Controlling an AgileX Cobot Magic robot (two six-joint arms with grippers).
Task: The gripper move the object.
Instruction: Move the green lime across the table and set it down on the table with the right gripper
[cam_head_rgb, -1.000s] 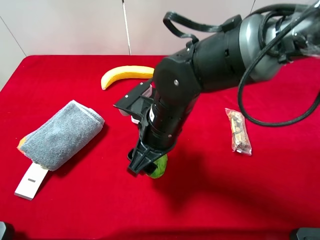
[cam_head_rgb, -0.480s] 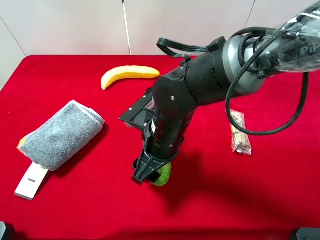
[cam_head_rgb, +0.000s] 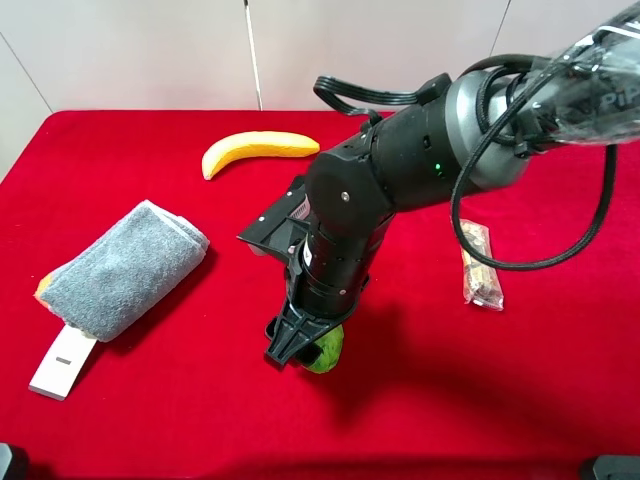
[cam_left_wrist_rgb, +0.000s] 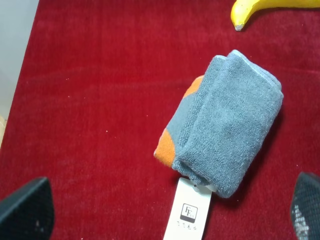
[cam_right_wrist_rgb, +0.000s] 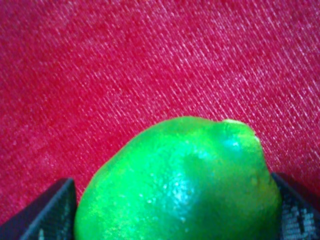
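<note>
The green fruit (cam_head_rgb: 328, 352) is oval and glossy. It sits low against the red cloth near the front middle of the table. My right gripper (cam_head_rgb: 300, 345) reaches across the middle and is shut on it. In the right wrist view the fruit (cam_right_wrist_rgb: 180, 180) fills the lower half, with a black finger against each side of it, and my right gripper (cam_right_wrist_rgb: 175, 215) holds it just above or on the cloth. My left gripper (cam_left_wrist_rgb: 165, 210) is open wide and empty, hovering over the grey towel (cam_left_wrist_rgb: 230, 120). It does not show in the high view.
A yellow banana (cam_head_rgb: 258, 148) lies at the back, its tip in the left wrist view (cam_left_wrist_rgb: 250, 10). The folded grey towel (cam_head_rgb: 125, 268) lies at the left with orange corners of its own and has a flat white block (cam_head_rgb: 62, 362) at its front. A clear snack packet (cam_head_rgb: 478, 265) lies at the right.
My right gripper came down and slightly toward the front with the green fruit, then held still for the last half second. Nothing else moved.
</note>
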